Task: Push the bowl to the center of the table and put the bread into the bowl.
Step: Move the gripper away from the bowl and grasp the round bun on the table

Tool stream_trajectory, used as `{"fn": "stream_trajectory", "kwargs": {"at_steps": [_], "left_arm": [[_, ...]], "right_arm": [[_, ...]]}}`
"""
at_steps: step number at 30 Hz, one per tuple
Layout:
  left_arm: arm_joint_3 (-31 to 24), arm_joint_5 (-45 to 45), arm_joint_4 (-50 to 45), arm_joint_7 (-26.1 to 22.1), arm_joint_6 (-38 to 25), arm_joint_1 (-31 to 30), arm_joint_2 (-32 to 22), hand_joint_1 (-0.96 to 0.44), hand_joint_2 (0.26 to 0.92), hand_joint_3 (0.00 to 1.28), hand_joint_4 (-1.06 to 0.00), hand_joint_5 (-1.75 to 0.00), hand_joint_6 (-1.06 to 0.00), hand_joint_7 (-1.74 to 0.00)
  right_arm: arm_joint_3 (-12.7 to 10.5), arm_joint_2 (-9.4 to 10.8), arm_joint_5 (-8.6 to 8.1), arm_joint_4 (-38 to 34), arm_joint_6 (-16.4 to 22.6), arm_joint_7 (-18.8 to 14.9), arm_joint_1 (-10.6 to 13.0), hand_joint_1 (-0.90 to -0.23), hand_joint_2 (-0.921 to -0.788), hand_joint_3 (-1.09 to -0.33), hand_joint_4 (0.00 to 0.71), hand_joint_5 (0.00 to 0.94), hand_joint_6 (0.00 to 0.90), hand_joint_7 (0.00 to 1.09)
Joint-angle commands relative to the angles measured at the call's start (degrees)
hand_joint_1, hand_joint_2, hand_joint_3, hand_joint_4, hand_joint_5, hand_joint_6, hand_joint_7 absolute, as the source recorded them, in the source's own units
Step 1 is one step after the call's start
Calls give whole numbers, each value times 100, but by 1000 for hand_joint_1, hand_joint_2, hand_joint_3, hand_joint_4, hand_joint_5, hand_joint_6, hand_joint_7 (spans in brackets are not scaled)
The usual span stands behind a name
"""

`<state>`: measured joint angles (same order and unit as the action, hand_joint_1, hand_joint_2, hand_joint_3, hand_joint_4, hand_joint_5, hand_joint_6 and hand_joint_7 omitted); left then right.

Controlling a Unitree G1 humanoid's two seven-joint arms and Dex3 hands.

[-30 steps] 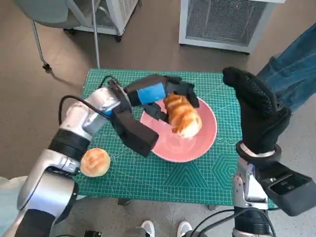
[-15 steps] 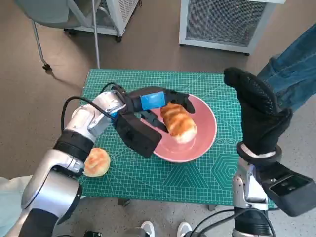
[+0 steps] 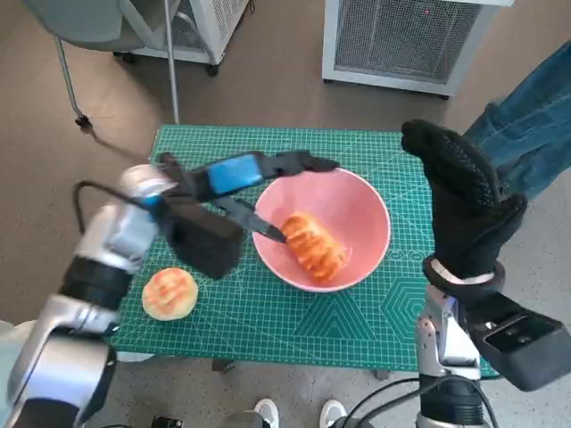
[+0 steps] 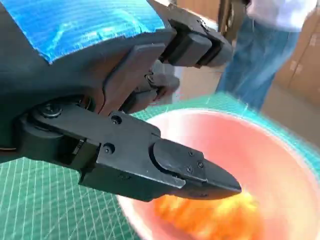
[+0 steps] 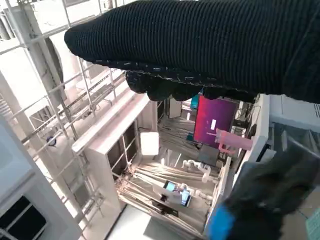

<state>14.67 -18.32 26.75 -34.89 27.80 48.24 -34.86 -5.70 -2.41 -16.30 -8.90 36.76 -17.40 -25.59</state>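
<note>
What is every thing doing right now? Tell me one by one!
Bread: lying inside the bowl, nothing holding it.
Pink bowl: upright on the green mat, bread in it.
Round bun: on the mat, outside the bowl.
Left hand: fingers apart, holding nothing.
Right hand: raised, empty.

Smooth glossy pink bowl (image 3: 357, 214), golden crusted bread (image 3: 314, 245), matt green mat (image 3: 357, 312), knitted right hand (image 3: 464, 201)

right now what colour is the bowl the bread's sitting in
Pink, inside and out; the bowl shows best in the head view, with the bread inside.
</note>
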Motion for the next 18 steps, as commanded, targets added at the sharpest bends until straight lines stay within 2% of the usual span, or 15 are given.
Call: {"fn": "stream_trajectory", "kwargs": {"at_steps": [1,10,18], "left_arm": [[-598,446,-639,-207,-160,-538,-637,-57,783,2,1,1,-137,-140],[-1618,659,-1358,-202,-272,-1623,-1722,-77,783,2,-8,-2,-167,-111],[-2198,791,-1641,-229,-196,-2579,-2231,-85,784,1,-45,-13,-192,-67]], "right_arm": [[7,23,13,-28,-68,23,101,-609,-921,-749,272,21,-1,749],[45,57,24,-64,-52,-1,87,-610,-921,-751,271,20,-1,749],[92,87,66,-64,-42,-1,82,-601,-921,-755,270,20,-1,749]]}}
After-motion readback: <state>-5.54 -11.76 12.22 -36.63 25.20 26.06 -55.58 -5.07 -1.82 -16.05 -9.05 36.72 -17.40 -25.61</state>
